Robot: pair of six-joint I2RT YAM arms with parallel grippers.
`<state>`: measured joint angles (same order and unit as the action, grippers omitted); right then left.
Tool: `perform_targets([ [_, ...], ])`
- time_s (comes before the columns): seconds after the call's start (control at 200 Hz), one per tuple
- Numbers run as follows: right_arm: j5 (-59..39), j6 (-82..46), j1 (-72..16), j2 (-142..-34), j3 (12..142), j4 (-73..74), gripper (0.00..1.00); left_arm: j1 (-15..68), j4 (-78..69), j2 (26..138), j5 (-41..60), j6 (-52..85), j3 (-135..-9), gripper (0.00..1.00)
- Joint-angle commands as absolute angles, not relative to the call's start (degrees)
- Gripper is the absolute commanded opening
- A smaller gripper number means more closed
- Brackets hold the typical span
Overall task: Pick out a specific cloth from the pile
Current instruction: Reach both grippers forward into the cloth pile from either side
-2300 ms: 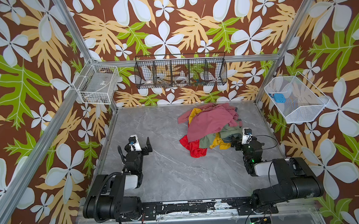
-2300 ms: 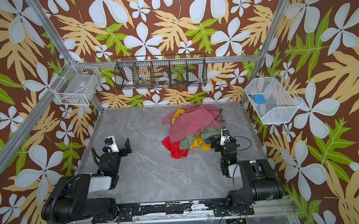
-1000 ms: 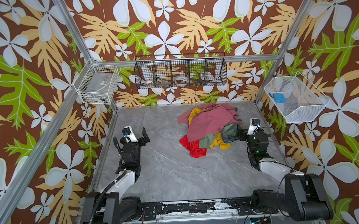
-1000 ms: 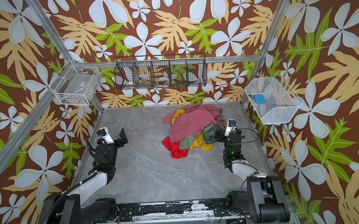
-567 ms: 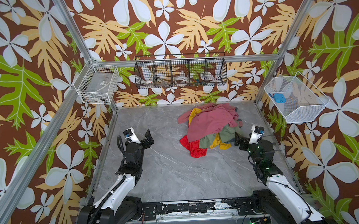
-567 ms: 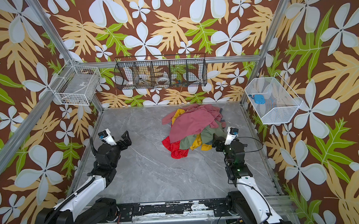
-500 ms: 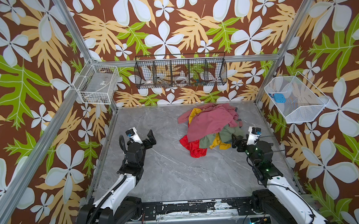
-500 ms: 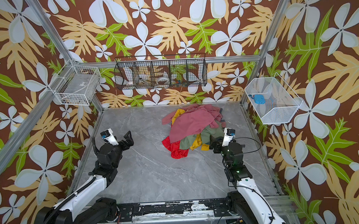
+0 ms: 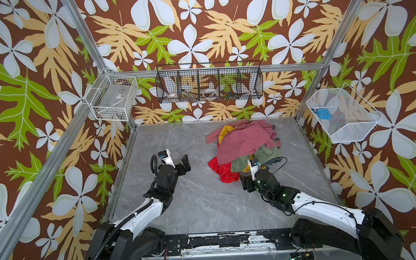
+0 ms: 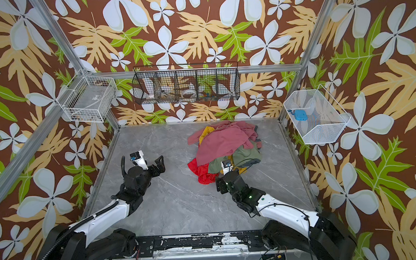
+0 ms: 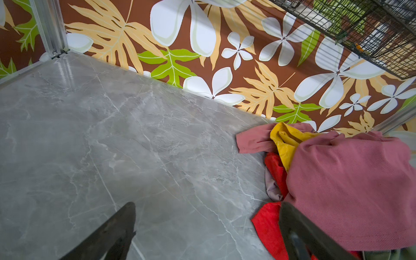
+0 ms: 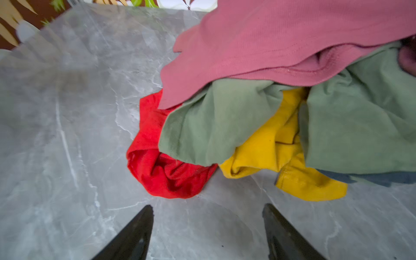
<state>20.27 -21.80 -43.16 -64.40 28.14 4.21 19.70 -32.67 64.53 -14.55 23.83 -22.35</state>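
So the biggest thing here is the grey marble-look bench (image 9: 194, 209), and toward its back right sits the pile (image 10: 225, 146), a rumpled heap of soft garments. A big dusty-pink ribbed top (image 9: 242, 143) is draped over most of it, with a sage-green cloth (image 12: 216, 126) bunched under its near edge. The target, the mustard-yellow cloth (image 12: 265, 146), is wedged below the green one. One crumpled lobe spills onto the bare bench at the pile's near edge, just beside a scrunched bright red cloth (image 12: 162, 171). More yellow peeks out at the far side under the pink (image 11: 286, 139); can't tell if it's the same piece. The right claw (image 12: 207, 209) is low over the bench just short of the red and yellow, jaws apart, nothing between them. The left claw (image 9: 184, 164) hangs well away on the left, spread wide and empty. My take: the yellow is light, limp and not slippery, so it'll stretch and drag its neighbours rather than slide free. I'd pinch the thick folded lobe lying on the bench, not a single layer, and watch that the green doesn't come along.
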Motion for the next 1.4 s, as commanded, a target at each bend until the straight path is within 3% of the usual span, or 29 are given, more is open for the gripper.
perform_targets([
  [0.0,32.5,-21.9,-43.6,-66.7,29.2,0.0,0.72,19.8,-32.2,63.8,-15.1,24.4,-22.0,1.00],
  [0.22,35.1,-12.5,-43.4,-70.8,31.9,3.3,0.74,19.8,-31.6,62.7,-14.8,24.3,-21.1,1.00],
  [0.365,39.2,-5.4,-43.3,-77.6,38.0,-2.4,0.74,19.8,-30.8,62.3,-14.5,23.7,-21.3,1.00],
  [0.856,29.9,8.7,-37.4,-86.9,42.3,2.4,0.67,19.8,-27.8,59.8,-14.2,22.9,-21.4,1.00],
  [0.936,29.3,9.6,-37.5,-89.5,43.8,2.6,0.58,19.8,-27.1,59.5,-14.4,22.8,-21.6,1.00],
  [1.051,29.9,9.6,-37.3,-91.2,45.2,2.7,0.27,19.8,-25.9,58.7,-14.5,22.5,-22.0,1.00],
  [1.111,29.0,9.5,-37.2,-90.2,44.9,3.6,0.17,19.8,-25.5,58.5,-14.6,22.3,-22.0,1.00],
  [1.261,26.5,8.2,-37.1,-84.2,43.8,3.4,0.04,19.8,-24.6,58.7,-13.8,21.9,-22.7,1.00],
  [1.396,24.1,5.4,-37.0,-76.3,43.0,2.2,0.00,19.8,-24.7,59.6,-12.8,21.8,-23.4,1.00],
])
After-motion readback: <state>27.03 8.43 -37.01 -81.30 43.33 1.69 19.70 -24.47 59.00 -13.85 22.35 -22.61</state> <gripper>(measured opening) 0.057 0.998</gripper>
